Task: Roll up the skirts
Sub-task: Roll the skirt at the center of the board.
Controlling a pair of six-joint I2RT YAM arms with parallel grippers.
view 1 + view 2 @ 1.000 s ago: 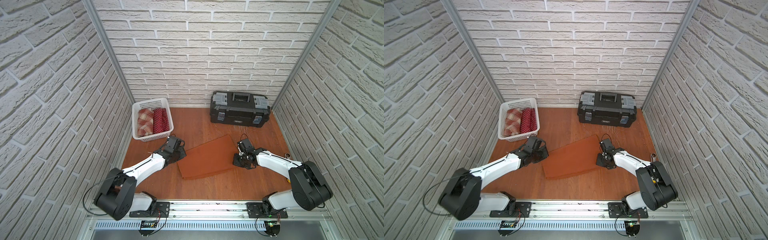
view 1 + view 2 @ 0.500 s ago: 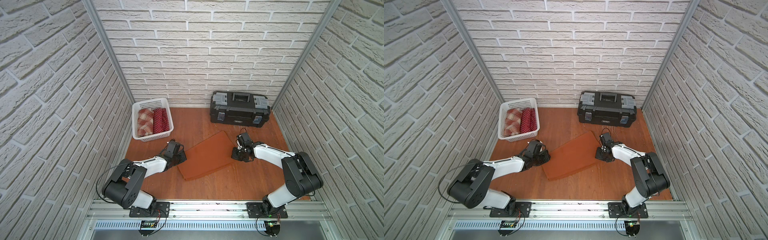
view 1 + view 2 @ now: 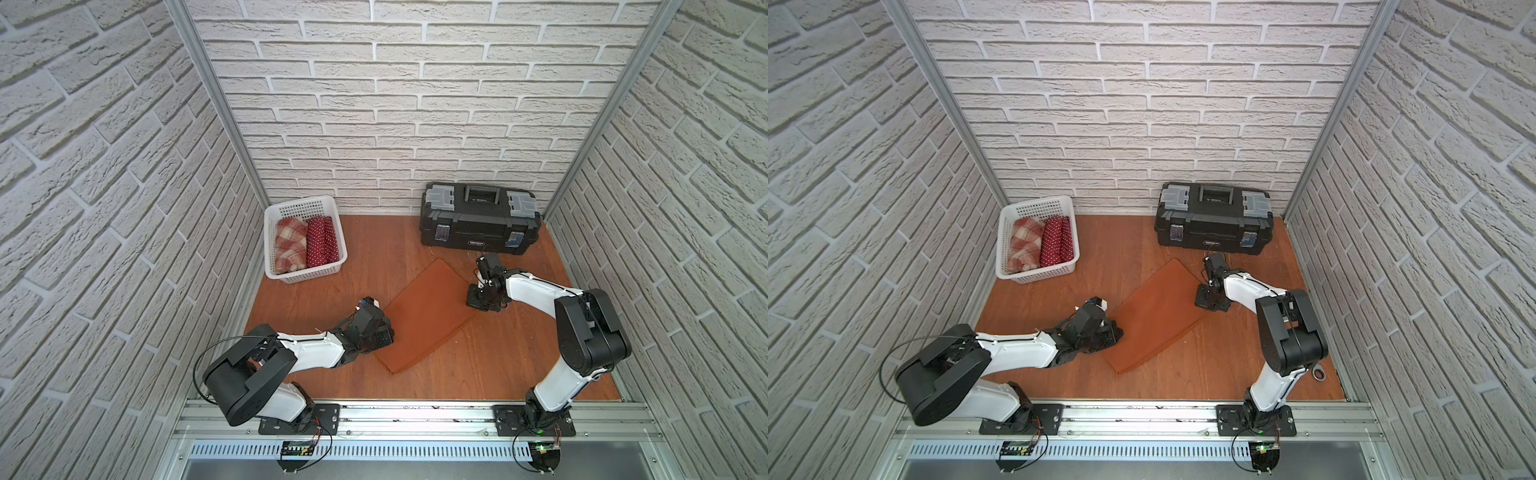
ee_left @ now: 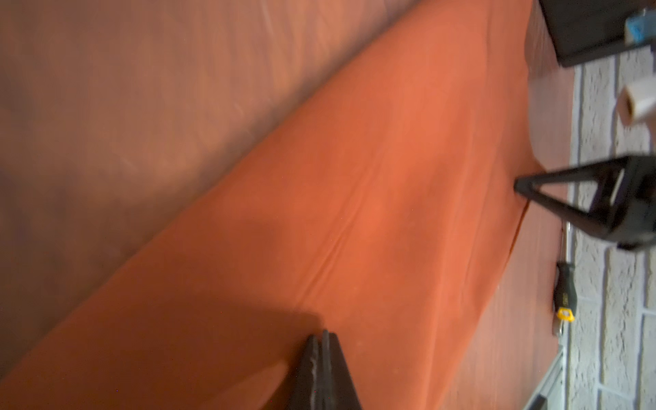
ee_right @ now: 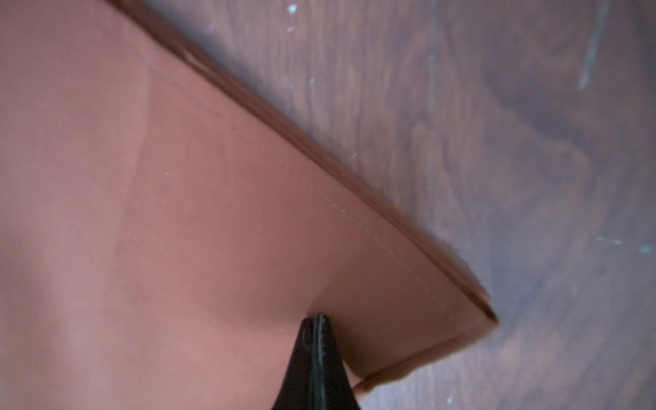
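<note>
Three skirts on hand, listed left to right. Two lie finished as rolled bundles in the white mesh basket [image 3: 301, 204] at the back left. The plaid skirt [image 3: 289, 245] is cream-and-red, soft and lumpy. The polka-dot skirt [image 3: 321, 243] is dark red, a tighter cylinder.

Item three, the orange skirt [image 3: 428, 316], is plain rust cloth, a flat trapezoid with a stitched hem, unrolled mid-board between the arms. Change noted: within the last second it has swung to a steeper diagonal, both arms shifting with it.

On its left edge the left gripper [image 4: 321, 337] has its jaws clenched, tip pressed onto the cloth. On its right side the right gripper [image 5: 316, 319] is clenched likewise, tip just inside a corner and dimpling the fabric. Whether either nips a fold cannot be told.

Judgement: squaring-up for the last roll, with rolling proper not yet begun.

The toolbox [image 3: 478, 220] is hard black plastic with grey latches, against the back wall. The wooden board [image 3: 498, 365] is smooth and reddish-brown.
</note>
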